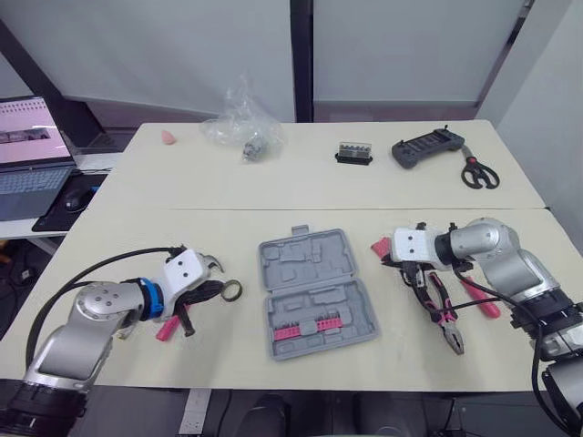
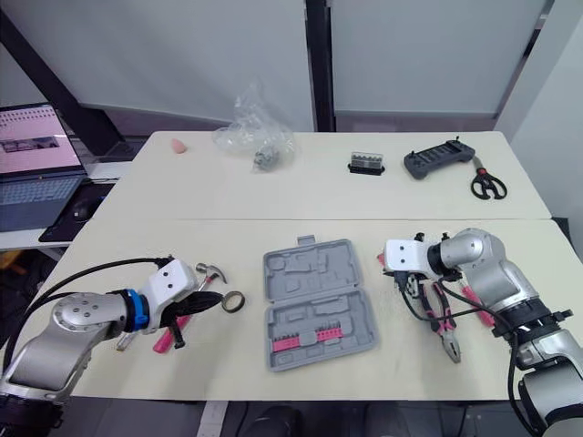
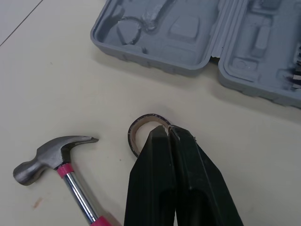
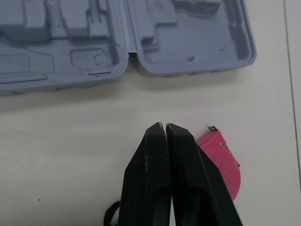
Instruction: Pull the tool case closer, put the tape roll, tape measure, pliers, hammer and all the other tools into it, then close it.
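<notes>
- The tool case (image 1: 305, 255) lay open at the lower centre of the head views, both grey halves flat on the worktop (image 1: 228, 228). A row of pink bits sat in the nearer half.
- The tape roll (image 3: 136, 136) lay flat at the lower left, between the case and the hammer (image 3: 51, 153), touching neither. It was a thin, dark ring with a pale inner face and looked almost used up.
- The left pincer (image 3: 168, 129) had its fingers pressed nearly together. The ring's wall only seemed to run into the seam between them; it lay on the worktop below, not pinched.
- The right pincer (image 4: 164, 127) was closed on nothing, just beside the pink tape measure (image 4: 221, 155), with the pliers (image 1: 446, 319) near it.
- Step in hand, as judged: pull the case closer with both pincers.
- Procedure for the roll, later: lift straight up before traversing, because a thin wall could slip or swing in a narrow pinch.
- Clear the case rim fully, then lower the roll over a moulded recess.
- Release only once the roll rests in the tray.
- Keep the wrist clear of the hammer head.
</notes>
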### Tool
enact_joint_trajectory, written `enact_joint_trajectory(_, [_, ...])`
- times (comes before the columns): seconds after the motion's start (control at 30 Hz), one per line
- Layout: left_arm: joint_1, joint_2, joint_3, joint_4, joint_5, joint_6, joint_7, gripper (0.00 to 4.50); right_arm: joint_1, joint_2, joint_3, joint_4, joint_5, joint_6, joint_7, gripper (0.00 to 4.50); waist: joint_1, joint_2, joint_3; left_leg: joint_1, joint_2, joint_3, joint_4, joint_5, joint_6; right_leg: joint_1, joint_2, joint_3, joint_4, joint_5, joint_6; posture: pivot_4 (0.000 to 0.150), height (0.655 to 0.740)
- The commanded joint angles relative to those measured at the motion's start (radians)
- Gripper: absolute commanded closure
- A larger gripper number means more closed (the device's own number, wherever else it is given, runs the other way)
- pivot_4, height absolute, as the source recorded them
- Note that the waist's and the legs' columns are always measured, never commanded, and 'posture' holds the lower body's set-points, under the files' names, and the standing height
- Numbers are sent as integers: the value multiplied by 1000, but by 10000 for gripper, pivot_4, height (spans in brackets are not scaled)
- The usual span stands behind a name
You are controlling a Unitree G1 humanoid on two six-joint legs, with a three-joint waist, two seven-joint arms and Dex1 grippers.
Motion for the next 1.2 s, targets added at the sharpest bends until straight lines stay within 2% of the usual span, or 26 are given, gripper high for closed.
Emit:
enact_joint_trajectory(0.03, [-3, -4, -39, -26, 35, 14, 18, 45000, -27, 13, 18, 20, -34, -40, -6, 44927, 0, 0, 0, 0, 0, 0, 0, 0, 0, 0, 0, 0, 0, 0, 0, 1500, 7400])
enact_joint_trajectory(0.73, [-156, -189, -220, 136, 134, 24, 76, 45000, -99, 150, 85, 219, -132, -110, -25, 44927, 0, -1, 0, 0, 0, 0, 0, 0, 0, 0, 0, 0, -1, 0, 0, 1500, 7400])
enact_joint_trajectory(1.0, [-212, -236, -281, 157, 148, 37, 55, 45000, -93, 182, 97, 189, -125, -107, -18, 44927, -1, -1, 0, 0, -1, -1, 0, 0, 0, 0, 0, 0, -1, 0, 0, 1500, 7400])
enact_joint_trajectory(1.2, [-221, -247, -307, 145, 157, 41, 27, 45000, -35, 171, 92, 77, -111, -66, 1, 44927, 1, -1, 0, 0, -1, -1, 0, 0, 0, 0, 0, 0, -1, 0, 0, 1500, 7400])
